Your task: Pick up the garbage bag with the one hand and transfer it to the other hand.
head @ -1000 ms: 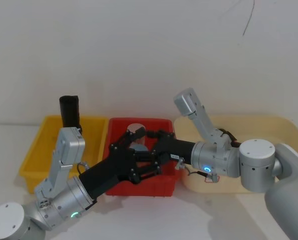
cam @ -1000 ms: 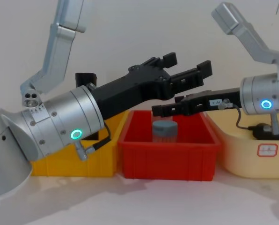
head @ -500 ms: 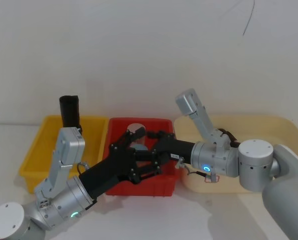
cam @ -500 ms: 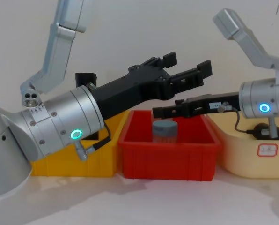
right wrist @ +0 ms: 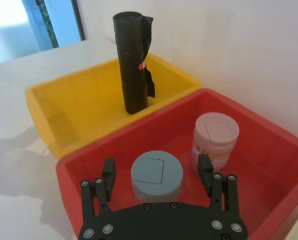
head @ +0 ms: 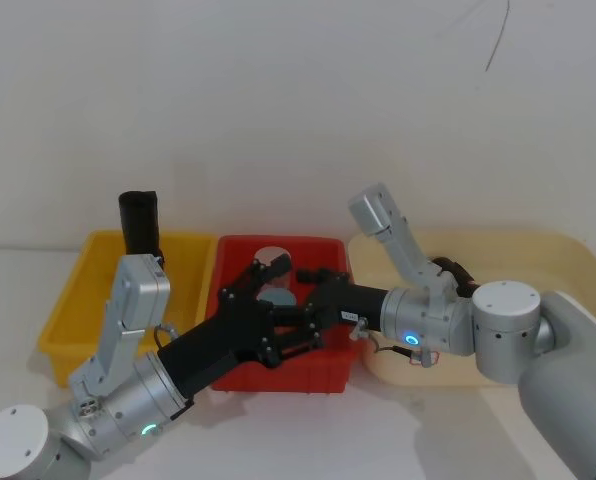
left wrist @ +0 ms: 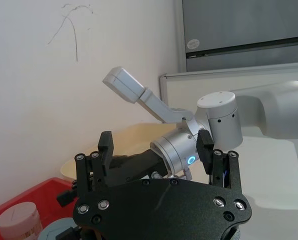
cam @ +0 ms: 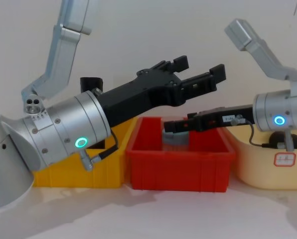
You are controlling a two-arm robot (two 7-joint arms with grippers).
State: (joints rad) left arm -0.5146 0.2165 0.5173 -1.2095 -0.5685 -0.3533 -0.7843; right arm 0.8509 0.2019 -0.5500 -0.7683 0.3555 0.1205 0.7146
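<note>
At the far left, on a pale tabletop [head: 398, 440], stands a yellow bin [head: 73, 300], and the garbage bag [right wrist: 133, 62] stands upright in it near its back wall, a matte black roll with a small red-orange patch on its side, well apart from both grippers. The left gripper [cam: 198, 74], on its long black body behind a silver wrist with a green ring light, reaches forward and up over the red bin [cam: 178, 162] with its two fingers spread wide and nothing between them. In the red bin, next to the yellow one, sit a jar with a grey-blue lid [right wrist: 156, 175] and, just beside it, a jar with a pale pink lid [right wrist: 216, 137]. The right gripper [right wrist: 156, 175], slimmer and on a silver wrist with a blue ring light, comes in low from the right over the red bin's rim, fingers parted on either side of the grey-blue lid without closing on it. At the right lies a cream tub [head: 538, 255]. Behind everything is a plain white wall [head: 298, 100] with a thin dark crack high up; the left wrist view also shows a grey panel [left wrist: 244, 25] in the room beyond.
</note>
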